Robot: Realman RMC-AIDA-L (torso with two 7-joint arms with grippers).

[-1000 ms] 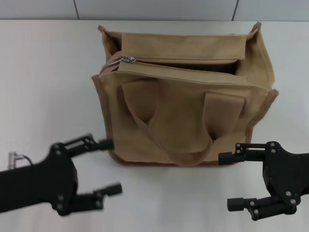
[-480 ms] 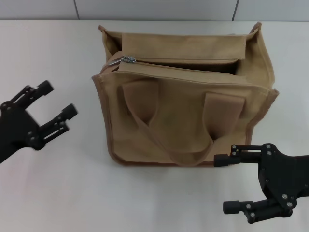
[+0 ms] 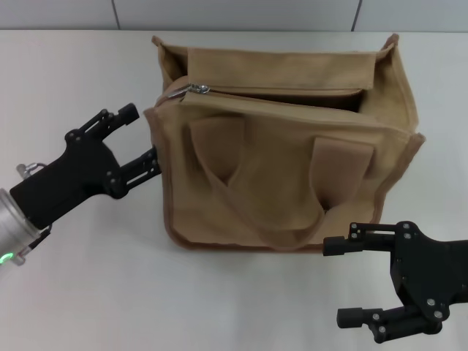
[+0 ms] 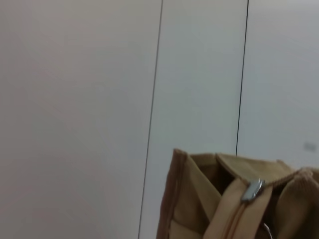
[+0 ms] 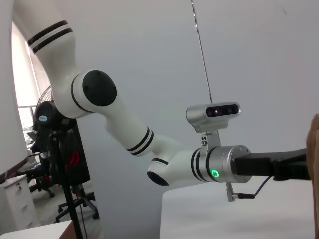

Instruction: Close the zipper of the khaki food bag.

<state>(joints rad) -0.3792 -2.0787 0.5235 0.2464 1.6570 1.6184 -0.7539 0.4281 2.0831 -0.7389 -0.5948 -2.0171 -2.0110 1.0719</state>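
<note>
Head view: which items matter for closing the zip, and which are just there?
In play:
- khaki food bag, top open
- zipper, silver pull tab at the bag's left end
- left gripper, open, at the bag's left side
- right gripper, open, low in front of the bag

Just there:
- white table
- wall panels behind

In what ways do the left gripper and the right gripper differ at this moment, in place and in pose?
The left gripper reaches up against the left end of the khaki bag, below the zipper's silver pull tab; the right gripper hangs in front of the bag's right corner, apart from it. The left gripper points toward the bag; the right gripper points sideways, along the bag's front. Both are black, with fingers open, holding nothing.
</note>
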